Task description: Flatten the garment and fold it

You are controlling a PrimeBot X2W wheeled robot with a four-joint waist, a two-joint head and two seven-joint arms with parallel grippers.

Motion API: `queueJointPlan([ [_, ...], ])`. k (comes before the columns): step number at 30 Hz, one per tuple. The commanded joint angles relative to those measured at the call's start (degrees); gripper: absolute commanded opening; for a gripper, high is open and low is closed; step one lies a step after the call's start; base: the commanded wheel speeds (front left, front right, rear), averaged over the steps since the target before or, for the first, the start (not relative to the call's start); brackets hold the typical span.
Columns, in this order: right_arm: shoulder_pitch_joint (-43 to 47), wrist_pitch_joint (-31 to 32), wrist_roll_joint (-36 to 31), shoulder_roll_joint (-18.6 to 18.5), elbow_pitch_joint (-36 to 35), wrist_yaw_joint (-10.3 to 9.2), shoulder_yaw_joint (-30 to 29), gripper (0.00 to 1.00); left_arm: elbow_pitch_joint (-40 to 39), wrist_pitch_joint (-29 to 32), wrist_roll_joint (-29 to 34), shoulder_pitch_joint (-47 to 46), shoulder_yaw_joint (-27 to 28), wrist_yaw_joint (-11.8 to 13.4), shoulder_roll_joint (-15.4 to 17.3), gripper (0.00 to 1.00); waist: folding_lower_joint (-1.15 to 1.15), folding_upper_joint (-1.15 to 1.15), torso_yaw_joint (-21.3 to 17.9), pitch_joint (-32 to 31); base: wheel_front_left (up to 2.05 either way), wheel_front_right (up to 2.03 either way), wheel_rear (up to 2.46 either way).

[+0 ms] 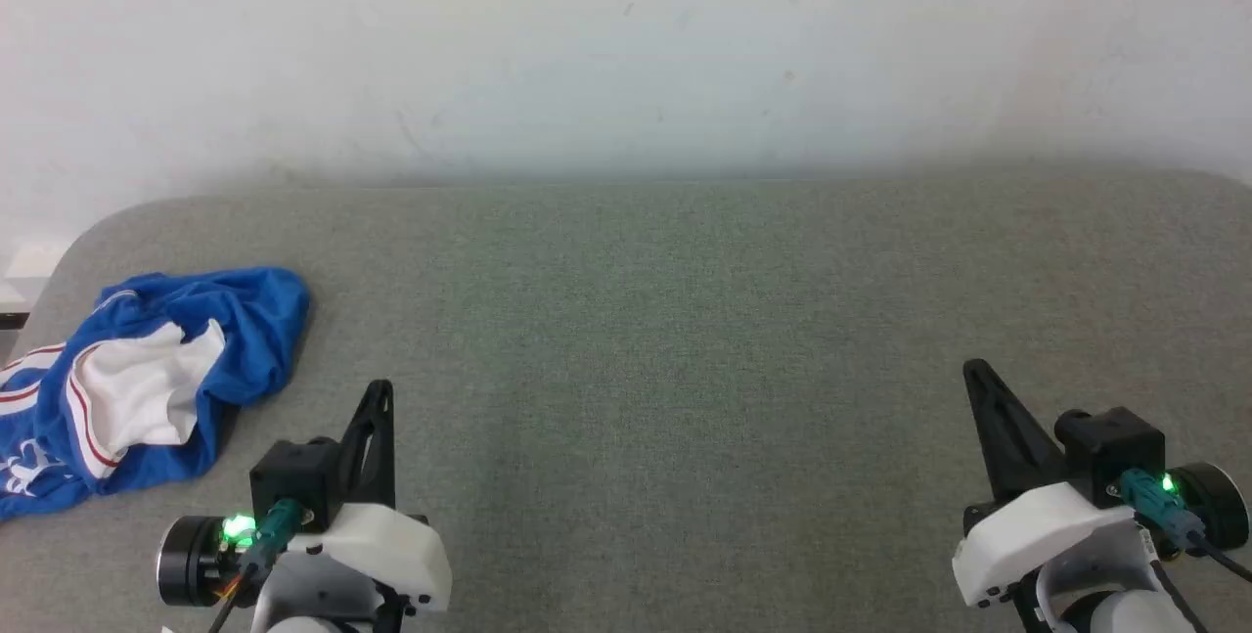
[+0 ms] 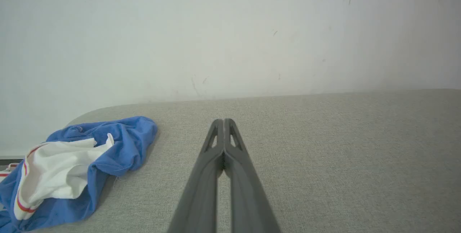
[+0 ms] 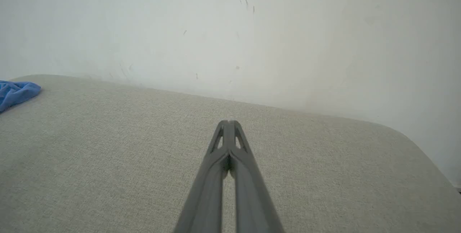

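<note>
The garment [image 1: 147, 388] is a crumpled royal-blue shirt with a white sleeve and red-and-white trim, bunched at the far left edge of the grey table [image 1: 665, 320]. In the left wrist view the garment [image 2: 72, 171] lies to the lower left, and a blue corner of the garment [image 3: 16, 94] shows at the left edge of the right wrist view. My left gripper [image 1: 380, 390] hovers just right of the shirt, shut and empty, its fingertips [image 2: 224, 122] pressed together. Far to the right my right gripper [image 1: 973, 369] is shut too, holding nothing, fingertips [image 3: 228, 123] touching.
A white wall [image 1: 626, 46] rises right behind the table's far edge. The table's rounded left corner [image 1: 88, 232] sits close to the shirt, and its rounded right corner [image 3: 414, 139] shows in the right wrist view. Wide bare fabric lies between the two grippers.
</note>
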Motion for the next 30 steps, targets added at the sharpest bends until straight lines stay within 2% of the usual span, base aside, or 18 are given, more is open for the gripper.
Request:
queueJointPlan([
  [1, -0.8, 0.0, -0.4, 0.2, -0.3, -0.12, 0.0, 0.00, 0.1, 0.0, 0.4, -0.7, 0.3, -0.5, -0.3, 0.00, 0.00, 0.00, 0.0, 0.0, 0.00, 0.00, 0.00],
  [19, -0.8, 0.0, -0.4, 0.2, -0.3, -0.12, 0.0, 0.00, 0.1, 0.0, 0.4, -0.7, 0.3, -0.5, -0.3, 0.00, 0.00, 0.00, 0.0, 0.0, 0.00, 0.00, 0.00],
  [20, 0.0, 0.0, 0.0, 0.0, 0.0, 0.00, 0.0, 1.00, 0.0, 0.0, 0.0, 0.0, 0.0, 0.0, 0.0, 1.00, 0.00, 0.00, 0.0, 0.0, 0.00, 0.00, 0.00],
  [30, 0.2, -0.4, 0.5, 0.0, 0.3, 0.00, -0.5, 1.00, 0.1, -0.4, -0.3, 0.2, 0.0, 0.0, 0.0, 1.00, 0.00, 0.00, 0.0, 0.0, 0.00, 0.00, 0.00],
])
